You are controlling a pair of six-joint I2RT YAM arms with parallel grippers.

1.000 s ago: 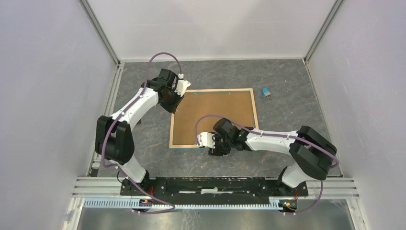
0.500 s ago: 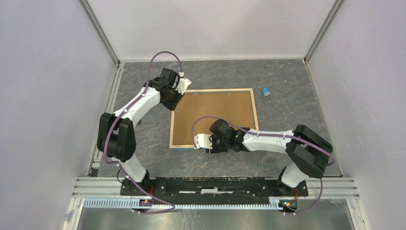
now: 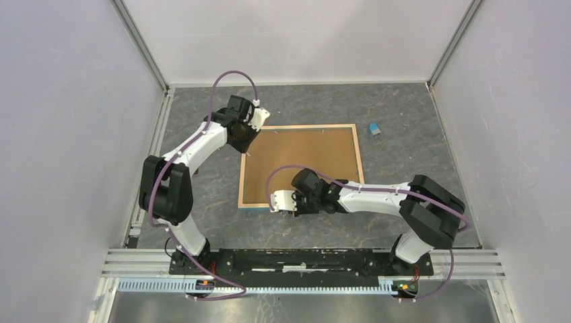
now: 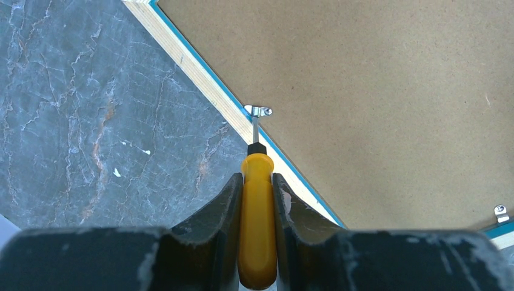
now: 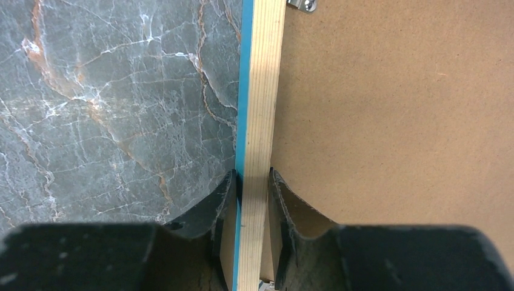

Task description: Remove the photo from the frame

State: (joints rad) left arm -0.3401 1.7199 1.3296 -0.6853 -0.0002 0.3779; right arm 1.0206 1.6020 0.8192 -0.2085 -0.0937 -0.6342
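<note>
We saw the frame (image 3: 299, 165) lying flat and back-up on the grey table (image 3: 397, 128), brown board facing the cam, approx. centre btwn the two arms. L gripper (image 4: 257, 185) sat by the frame's far-left corner, fingers clamped on the yellow handle of a screwdriver (image 4: 257, 224). Its metal tip met a small tab (image 4: 259, 111) where the left rail joins the board. R gripper (image 5: 253, 182) was at the near edge, about the middle of it. Its fingers were pinched on the wood rail, one on the blue outer side, one on the board side, both touching. A small blue item (image 3: 374, 128) lay near the far-right corner, apart from the frame.
</note>
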